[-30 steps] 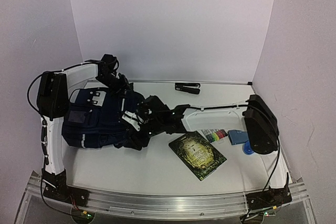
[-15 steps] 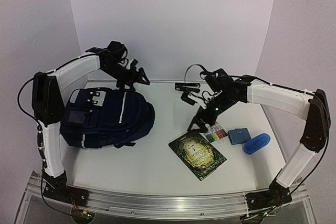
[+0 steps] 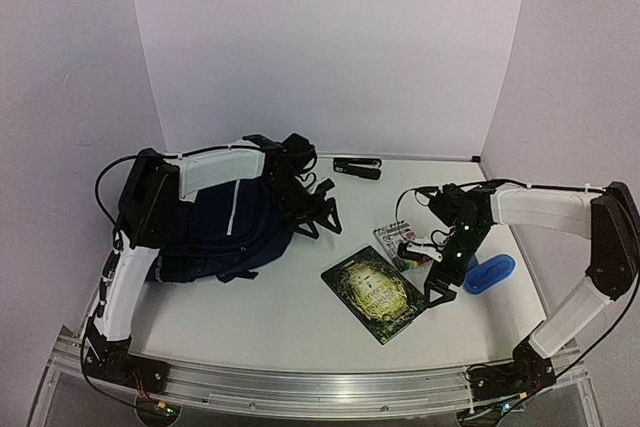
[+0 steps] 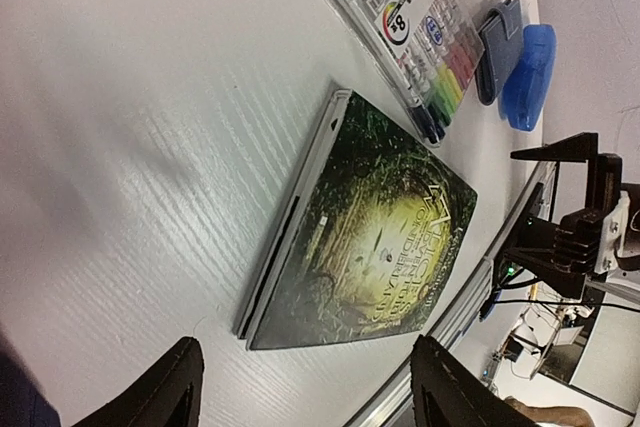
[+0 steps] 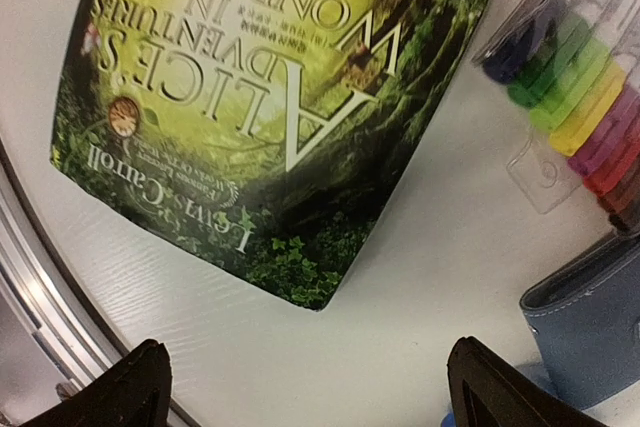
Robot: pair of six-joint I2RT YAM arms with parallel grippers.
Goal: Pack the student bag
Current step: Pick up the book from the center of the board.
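Note:
The student bag (image 3: 222, 232), navy with white stripes, lies at the left of the table, with my left arm reaching across its top. My left gripper (image 3: 318, 219) hangs just right of the bag, open and empty, facing a green "Alice's Adventures in Wonderland" book (image 3: 375, 295). In the left wrist view the left gripper (image 4: 310, 392) has bare table between its fingers and the book (image 4: 370, 237) lies ahead. My right gripper (image 3: 437, 282) hovers by the book's right corner. In the right wrist view the right gripper (image 5: 320, 392) is open over bare table just past the book (image 5: 270, 97).
A clear pack of coloured markers (image 3: 398, 244) lies right of the book's top. A small blue pouch (image 5: 590, 317) and a blue plastic case (image 3: 490, 274) sit further right. A black stapler (image 3: 357, 166) rests by the back wall. An aluminium rail (image 3: 320, 387) borders the near edge.
A second ago both grippers were together at the bag. The left one has since swung to the bag's right side, and the right one has come down beside the book's right corner.

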